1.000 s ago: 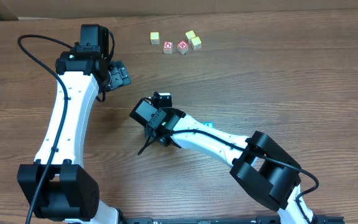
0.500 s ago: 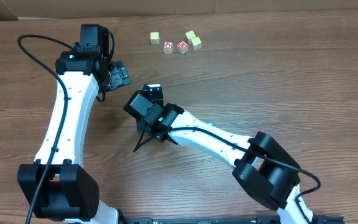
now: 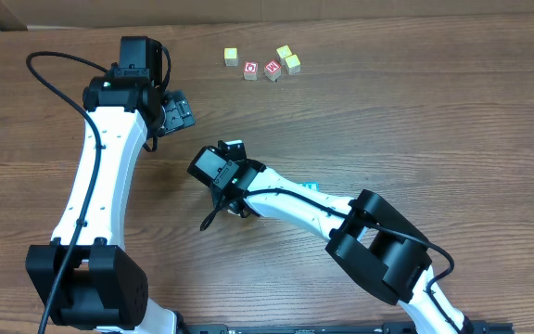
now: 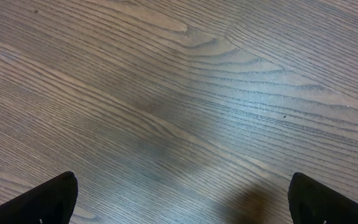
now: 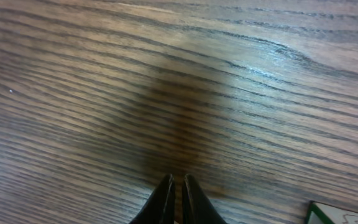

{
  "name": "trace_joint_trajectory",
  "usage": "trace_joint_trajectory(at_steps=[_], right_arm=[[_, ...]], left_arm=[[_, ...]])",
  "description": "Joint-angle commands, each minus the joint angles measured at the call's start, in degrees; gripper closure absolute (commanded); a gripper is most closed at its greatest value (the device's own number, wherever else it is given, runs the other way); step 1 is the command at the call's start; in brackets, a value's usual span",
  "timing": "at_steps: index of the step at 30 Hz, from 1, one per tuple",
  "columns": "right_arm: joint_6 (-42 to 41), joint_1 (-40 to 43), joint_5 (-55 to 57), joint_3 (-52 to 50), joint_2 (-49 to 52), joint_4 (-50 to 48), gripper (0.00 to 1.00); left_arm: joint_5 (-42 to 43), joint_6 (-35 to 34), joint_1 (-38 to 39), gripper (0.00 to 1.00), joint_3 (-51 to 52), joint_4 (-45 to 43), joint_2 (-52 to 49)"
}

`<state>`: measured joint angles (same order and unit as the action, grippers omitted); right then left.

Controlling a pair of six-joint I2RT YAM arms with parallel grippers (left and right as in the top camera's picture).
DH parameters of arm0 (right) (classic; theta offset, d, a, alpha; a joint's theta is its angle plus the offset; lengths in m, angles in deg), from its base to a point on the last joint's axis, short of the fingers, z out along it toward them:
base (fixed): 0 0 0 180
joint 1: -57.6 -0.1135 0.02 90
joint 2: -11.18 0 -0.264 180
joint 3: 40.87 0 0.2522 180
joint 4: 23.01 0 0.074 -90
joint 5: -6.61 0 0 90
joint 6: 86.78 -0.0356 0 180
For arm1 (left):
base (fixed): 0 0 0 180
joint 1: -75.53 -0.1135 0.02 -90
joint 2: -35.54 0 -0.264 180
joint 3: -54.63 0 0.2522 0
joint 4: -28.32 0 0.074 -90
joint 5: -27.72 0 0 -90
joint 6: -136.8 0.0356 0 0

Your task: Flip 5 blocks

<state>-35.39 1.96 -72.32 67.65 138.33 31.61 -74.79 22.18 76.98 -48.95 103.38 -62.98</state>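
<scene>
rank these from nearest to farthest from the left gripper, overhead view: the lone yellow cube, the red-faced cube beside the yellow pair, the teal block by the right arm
1. lone yellow cube, row's end nearest the left gripper
2. red-faced cube, farther along, beside the yellow pair
3. teal block, tucked against the right arm

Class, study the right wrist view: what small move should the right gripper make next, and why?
Probably open the right gripper and shift it toward the green-edged block at the view's lower right corner. Its fingers meet with nothing between them, over plain table wood, and that block lies off to one side.
</scene>
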Motion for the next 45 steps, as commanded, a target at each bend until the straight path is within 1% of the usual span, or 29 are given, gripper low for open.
trace_joint_trajectory(at_steps=[1,3,7,10,12,15,23,28,31,34,40,45], right_arm=[[3.1,-0.2,0.7,1.2,-4.9,-0.1,0.9],[3.3,-0.3,-1.1,1.3,-6.1,0.0,0.9],[4.6,-0.3,-9.8,1.3,-7.3,0.1,0.9],[4.6,-0.3,-15.5,1.3,-7.3,1.8,0.9],[4.6,-0.4,-17.0,1.2,-7.3,4.0,0.91],[4.6,-0.9,-16.4,0.8,-7.2,6.8,0.91],[3.8,-2.1,-10.9,-4.2,-7.1,3.5,0.91],[3.4,-2.1,-10.2,-5.6,-7.0,2.1,0.91],[2.4,-2.1,-6.5,-5.6,-6.9,3.6,0.94],[2.4,-1.9,-5.2,-5.6,-6.9,4.9,0.94],[2.4,-1.5,-5.7,-5.1,-7.0,5.6,0.94],[3.0,-1.6,-13.3,-3.6,-7.0,2.1,0.94]], left_arm=[[-0.9,0.6,-0.3,0.0,-0.8,0.0,0.3],[-0.9,0.6,-0.3,0.0,-0.8,0.0,0.3],[-0.9,0.6,-0.3,0.0,-0.8,0.0,0.3],[-0.9,0.6,-0.3,0.0,-0.8,0.0,0.3],[-0.9,0.6,-0.3,0.0,-0.8,0.0,0.3],[-0.9,0.6,-0.3,0.0,-0.8,0.0,0.3],[-0.9,0.6,-0.3,0.0,-0.8,0.0,0.3],[-0.9,0.6,-0.3,0.0,-0.8,0.0,0.3],[-0.9,0.6,-0.3,0.01,-0.8,0.0,0.3],[-0.9,0.6,-0.3,0.0,-0.8,0.0,0.3],[-0.9,0.6,-0.3,0.0,-0.8,0.0,0.3],[-0.9,0.6,-0.3,0.0,-0.8,0.0,0.3]])
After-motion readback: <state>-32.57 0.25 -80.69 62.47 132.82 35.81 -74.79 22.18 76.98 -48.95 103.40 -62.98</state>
